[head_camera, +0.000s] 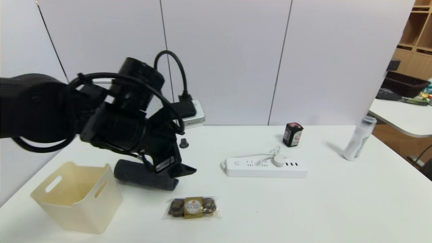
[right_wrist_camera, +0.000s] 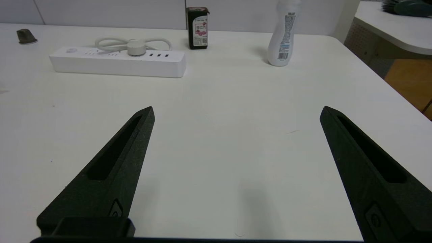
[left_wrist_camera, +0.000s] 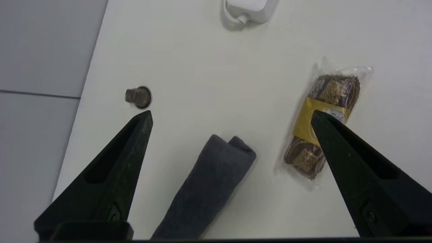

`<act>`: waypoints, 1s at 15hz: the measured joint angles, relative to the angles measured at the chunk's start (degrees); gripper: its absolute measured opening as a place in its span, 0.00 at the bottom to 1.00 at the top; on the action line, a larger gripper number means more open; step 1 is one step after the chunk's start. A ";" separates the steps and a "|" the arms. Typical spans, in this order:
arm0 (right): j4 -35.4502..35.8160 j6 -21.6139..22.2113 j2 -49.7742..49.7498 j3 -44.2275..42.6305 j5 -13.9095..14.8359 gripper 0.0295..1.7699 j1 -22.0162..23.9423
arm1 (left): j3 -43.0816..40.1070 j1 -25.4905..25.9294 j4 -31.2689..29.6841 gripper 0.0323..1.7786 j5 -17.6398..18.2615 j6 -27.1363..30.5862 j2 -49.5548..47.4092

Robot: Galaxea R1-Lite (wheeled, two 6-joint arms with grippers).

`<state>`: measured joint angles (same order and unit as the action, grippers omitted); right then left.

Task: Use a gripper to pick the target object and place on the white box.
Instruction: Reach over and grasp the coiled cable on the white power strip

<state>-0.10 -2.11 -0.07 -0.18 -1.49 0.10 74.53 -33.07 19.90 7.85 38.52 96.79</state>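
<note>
From the head, the left gripper (head_camera: 185, 168) hangs over the rolled towel (head_camera: 145, 174), toward ten o'clock on the table. The white power strip (head_camera: 266, 169) lies on the table at about one o'clock, its cord bundled on top; the white bin (head_camera: 81, 212) stands at eight o'clock. I'd say this is the approach: nothing has been picked up, and the strip is still to be fetched.

From the left wrist, the pincer stands spread wide with nothing in it, above the table between a dark knob (left_wrist_camera: 139, 97) and the wrapped chocolates (left_wrist_camera: 320, 125). Only an end of the strip shows, perhaps with its cord, though the edge cuts it off. The next move likely calls for carrying the open claw toward the strip, then lowering it astride the narrow body.

From the right wrist, the right gripper (right_wrist_camera: 238, 113) is parked over bare table, spread and empty.
</note>
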 joint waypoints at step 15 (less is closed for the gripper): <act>0.00 0.02 0.00 0.00 0.01 0.96 0.00 | 27.75 -5.38 -0.33 0.95 20.13 -0.27 27.90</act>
<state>-0.10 -2.08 -0.07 -0.18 -1.48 0.10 102.28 -38.45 19.57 27.98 38.25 124.70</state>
